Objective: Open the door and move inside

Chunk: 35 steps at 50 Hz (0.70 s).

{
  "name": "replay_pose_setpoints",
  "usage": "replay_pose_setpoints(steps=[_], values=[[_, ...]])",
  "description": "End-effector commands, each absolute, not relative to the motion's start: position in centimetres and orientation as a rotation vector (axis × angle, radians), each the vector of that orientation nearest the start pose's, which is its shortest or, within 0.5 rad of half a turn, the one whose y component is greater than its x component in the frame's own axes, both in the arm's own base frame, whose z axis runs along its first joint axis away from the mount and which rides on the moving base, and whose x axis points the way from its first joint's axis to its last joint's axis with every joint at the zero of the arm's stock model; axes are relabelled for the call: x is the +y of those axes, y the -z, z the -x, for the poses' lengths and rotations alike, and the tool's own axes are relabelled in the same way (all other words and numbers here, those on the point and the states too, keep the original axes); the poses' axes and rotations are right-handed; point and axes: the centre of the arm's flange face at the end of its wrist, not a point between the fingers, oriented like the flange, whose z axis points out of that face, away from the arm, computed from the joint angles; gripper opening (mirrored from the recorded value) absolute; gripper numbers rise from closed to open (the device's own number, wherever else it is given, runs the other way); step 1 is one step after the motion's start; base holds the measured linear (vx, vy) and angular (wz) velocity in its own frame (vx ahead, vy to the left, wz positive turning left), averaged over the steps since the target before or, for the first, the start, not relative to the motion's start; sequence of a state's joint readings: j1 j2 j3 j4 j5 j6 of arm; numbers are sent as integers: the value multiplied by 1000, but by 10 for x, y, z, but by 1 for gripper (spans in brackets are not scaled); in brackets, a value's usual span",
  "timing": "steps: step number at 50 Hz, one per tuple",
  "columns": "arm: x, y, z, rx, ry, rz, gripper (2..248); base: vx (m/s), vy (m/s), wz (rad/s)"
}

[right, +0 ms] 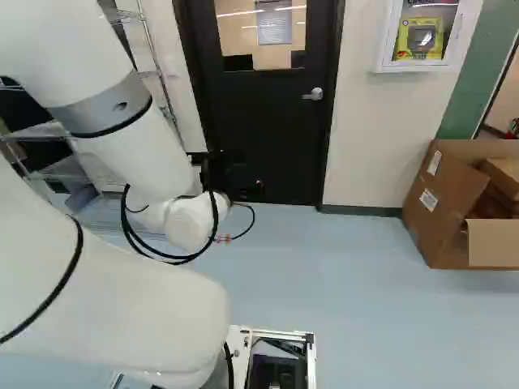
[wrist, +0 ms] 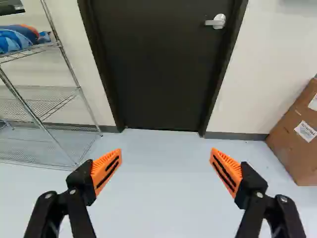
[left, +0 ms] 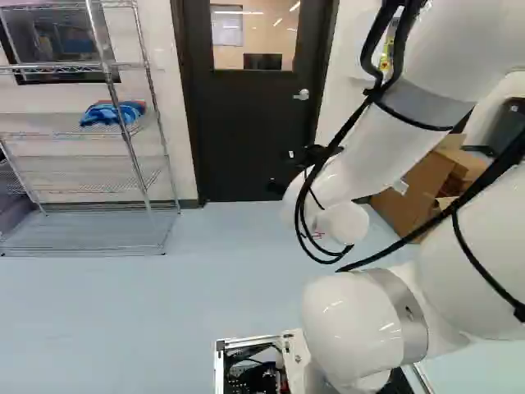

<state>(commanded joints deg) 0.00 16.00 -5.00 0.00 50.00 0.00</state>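
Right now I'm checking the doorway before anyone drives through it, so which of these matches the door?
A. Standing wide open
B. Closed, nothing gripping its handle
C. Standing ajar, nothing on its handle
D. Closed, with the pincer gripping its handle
B. The door sits shut in its frame, and the open pincer is well short of the handle.

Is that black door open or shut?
Shut: the door sits flush in its frame, with no gap showing beside the handle.
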Motion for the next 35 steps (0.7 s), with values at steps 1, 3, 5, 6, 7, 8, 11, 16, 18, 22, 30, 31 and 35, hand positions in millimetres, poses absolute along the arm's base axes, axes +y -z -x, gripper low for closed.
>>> replay_pose_setpoints(steps=[1, 3, 5, 6, 7, 8, 11, 16, 18, 22, 30, 31, 35], values=[[0, -366, -270, 0, 1824, 2558, 247, 0, 0, 0], [0, -366, -270, 0, 1824, 2558, 247, 0, 0, 0], [0, -366, -270, 0, 1824, 2558, 247, 0, 0, 0], [0, -366, -270, 0, 1824, 2558, 247, 0, 0, 0], [0, -366, -270, 0, 1824, 2558, 247, 0, 0, 0], [0, -366, -270, 0, 1824, 2558, 247, 0, 0, 0], [0, -366, -270, 0, 1824, 2558, 247, 0, 0, 0], [0, -366, -270, 0, 1824, 2558, 247, 0, 0, 0], [0, -366, -270, 0, 1824, 2558, 247, 0, 0, 0], [0, -366, -270, 0, 1824, 2558, 247, 7, 0, 0], [0, -366, -270, 0, 1824, 2558, 247, 56, -3, -6], [0, -366, -270, 0, 1824, 2558, 247, 71, 0, -10], [0, -366, -270, 0, 1824, 2558, 247, 81, 1, -3]])
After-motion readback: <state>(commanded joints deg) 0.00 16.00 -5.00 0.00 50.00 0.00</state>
